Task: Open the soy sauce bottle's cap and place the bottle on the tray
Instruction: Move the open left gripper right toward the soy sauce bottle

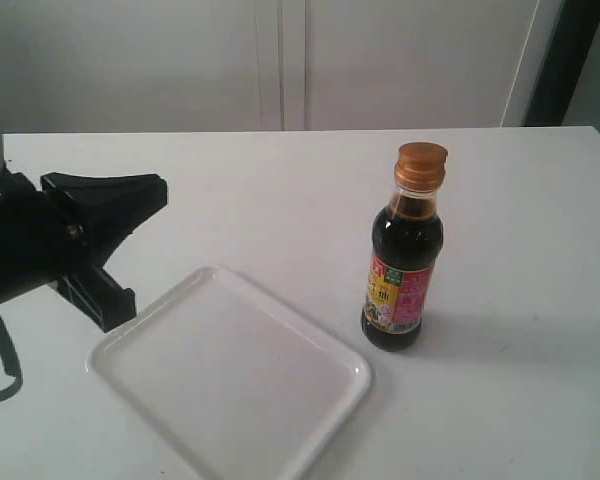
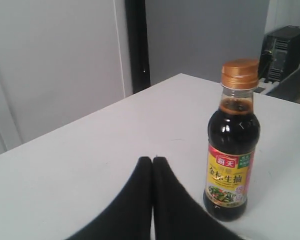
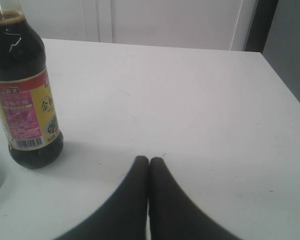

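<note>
The soy sauce bottle [image 1: 404, 270] stands upright on the white table, just right of the tray [image 1: 230, 380], which holds nothing. Its orange-brown cap [image 1: 421, 163] is closed down on the neck. My left gripper [image 1: 160, 192] hovers at the table's left, beyond the tray's far left corner, well apart from the bottle. In the left wrist view the left gripper [image 2: 152, 159] is shut on nothing, with the bottle [image 2: 232, 150] and cap [image 2: 239, 74] ahead and to one side. The right gripper [image 3: 149, 161] is shut and empty over bare table, beside the bottle [image 3: 25, 100], whose cap is cut off there. It is outside the exterior view.
The white table [image 1: 540, 220] ends at a pale wall with cabinet doors behind. Its right edge drops off toward a dark strip. A black cable [image 1: 0, 370] loops under the left arm. A black equipment box [image 2: 285, 45] sits beyond the table's far corner.
</note>
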Motion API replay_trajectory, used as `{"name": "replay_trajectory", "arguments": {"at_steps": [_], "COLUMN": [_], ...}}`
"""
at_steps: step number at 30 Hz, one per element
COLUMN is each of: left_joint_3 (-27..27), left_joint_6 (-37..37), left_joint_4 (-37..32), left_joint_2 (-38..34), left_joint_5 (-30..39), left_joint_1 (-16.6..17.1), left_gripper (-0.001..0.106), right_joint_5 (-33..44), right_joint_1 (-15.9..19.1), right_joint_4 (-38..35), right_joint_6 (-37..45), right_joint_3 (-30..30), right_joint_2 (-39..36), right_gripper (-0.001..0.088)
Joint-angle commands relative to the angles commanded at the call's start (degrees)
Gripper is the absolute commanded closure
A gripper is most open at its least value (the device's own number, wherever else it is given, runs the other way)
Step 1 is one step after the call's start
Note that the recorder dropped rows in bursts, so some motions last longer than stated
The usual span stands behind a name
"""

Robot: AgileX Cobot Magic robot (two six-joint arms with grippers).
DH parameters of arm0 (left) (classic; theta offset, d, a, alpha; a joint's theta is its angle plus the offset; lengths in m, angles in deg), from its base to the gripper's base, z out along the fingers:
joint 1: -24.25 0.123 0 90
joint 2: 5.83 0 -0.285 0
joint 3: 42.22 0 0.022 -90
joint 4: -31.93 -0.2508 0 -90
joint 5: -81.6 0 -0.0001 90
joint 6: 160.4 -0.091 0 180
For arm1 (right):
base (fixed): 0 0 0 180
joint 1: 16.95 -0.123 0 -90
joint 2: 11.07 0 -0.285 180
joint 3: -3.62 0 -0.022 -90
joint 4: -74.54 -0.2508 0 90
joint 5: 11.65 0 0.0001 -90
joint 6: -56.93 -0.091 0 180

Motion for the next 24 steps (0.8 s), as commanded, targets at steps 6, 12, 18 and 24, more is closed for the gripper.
{"name": "replay_trajectory", "arguments": {"at_steps": [6,12,18,24], "left_joint_3": [4.2,5.6,5.6,5.6], "left_joint_6": [0.1,0.1,0.1,0.1], "left_joint_4": [-1.9,-1.2,0.8,1.6], "left_joint_2": [-4.9,-9.6,-13.3,-16.8], "left_joint_5": [0.0,-1.3,-9.4,-17.4], "left_joint_1": [-4.4,-6.2,-6.2,-6.4], "left_gripper": [0.093,0.044,0.010,0.000], "right_joint_5": [0.0,0.0,0.0,0.0], "right_joint_1": [0.0,0.0,0.0,0.0], "right_joint_4": [0.0,0.0,0.0,0.0], "right_joint_6": [0.0,0.0,0.0,0.0], "right_joint_3": [0.0,0.0,0.0,0.0], "right_joint_2": [0.0,0.0,0.0,0.0], "right_gripper": [0.0868,0.0868,0.0868,0.0868]}}
